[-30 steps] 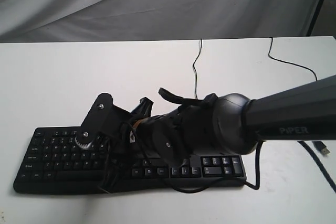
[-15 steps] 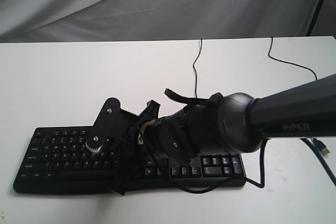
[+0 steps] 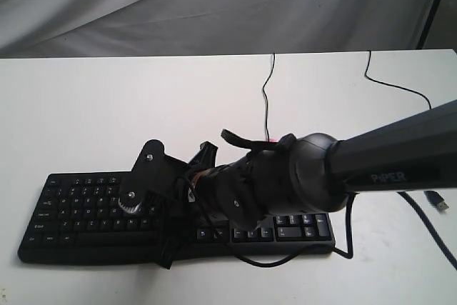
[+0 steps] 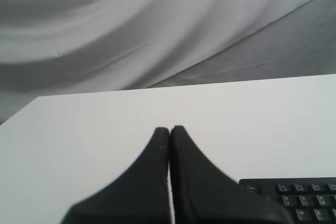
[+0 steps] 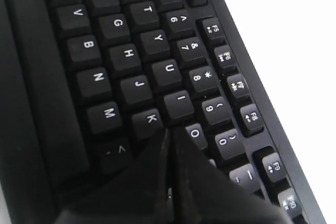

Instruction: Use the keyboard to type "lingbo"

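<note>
1. The keyboard [image 3: 78, 208] lies flat on the white table [image 3: 143, 105], in the near part of it as the exterior view shows, with its long side along the table's near edge.
2. Its number pad end points to the right side of that view, and its thin cable [image 3: 265, 94] runs away over the table toward the grey cloth [image 3: 214, 5] behind.
3. The right arm [image 3: 400, 155] comes in from the right and reaches across the middle of the keyboard, so it hides many of the middle keys.
4. In the right wrist view, the right gripper [image 5: 169, 129] has its two jaws pressed together with no gap, and there is nothing between them.
5. Its tips are very low over the letter keys, at the place where the K key [image 5: 149, 120], the I key [image 5: 178, 103] and the O key [image 5: 195, 134] meet. I cannot tell if the tips really press a key or only hang just above it.
6. The left gripper [image 4: 169, 128] also has its jaws fully together and holds nothing. It is over bare table, beside the corner of the keyboard where the function keys begin, and apart from it.
7. A loose cable [image 3: 440, 203] with a plug lies on the table at the far right, well apart from the keyboard.
</note>
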Available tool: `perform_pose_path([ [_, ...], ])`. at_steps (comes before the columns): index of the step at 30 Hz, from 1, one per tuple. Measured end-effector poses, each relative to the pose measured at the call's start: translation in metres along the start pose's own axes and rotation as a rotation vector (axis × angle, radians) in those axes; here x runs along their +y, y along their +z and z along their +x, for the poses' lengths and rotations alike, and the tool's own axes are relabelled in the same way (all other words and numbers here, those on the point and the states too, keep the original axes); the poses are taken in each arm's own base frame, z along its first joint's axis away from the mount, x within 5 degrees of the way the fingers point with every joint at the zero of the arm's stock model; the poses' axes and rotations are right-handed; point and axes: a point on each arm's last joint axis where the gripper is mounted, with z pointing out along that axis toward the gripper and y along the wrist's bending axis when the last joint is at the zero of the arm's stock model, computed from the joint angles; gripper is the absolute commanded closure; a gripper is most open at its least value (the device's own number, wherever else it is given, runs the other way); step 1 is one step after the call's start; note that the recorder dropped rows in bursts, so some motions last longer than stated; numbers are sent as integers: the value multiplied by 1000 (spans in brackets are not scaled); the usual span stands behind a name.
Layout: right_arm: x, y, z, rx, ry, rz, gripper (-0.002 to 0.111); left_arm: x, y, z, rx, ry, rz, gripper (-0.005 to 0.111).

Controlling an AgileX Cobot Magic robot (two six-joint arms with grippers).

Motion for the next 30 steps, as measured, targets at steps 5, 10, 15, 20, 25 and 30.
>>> perform_pose_path([
  [5,0,0,0,-4,0,3,108,0,0,0,0,0,0,106],
  [10,0,1,0,-3,0,2,108,0,0,0,0,0,0,106],
  [15,0,2,1,2,0,0,108,0,0,0,0,0,0,106],
  [20,0,2,1,2,0,0,108,0,0,0,0,0,0,106],
  [25,0,2,1,2,0,0,108,0,0,0,0,0,0,106],
  [30,-1,-3,-3,-10,0,5,108,0,0,0,0,0,0,106],
])
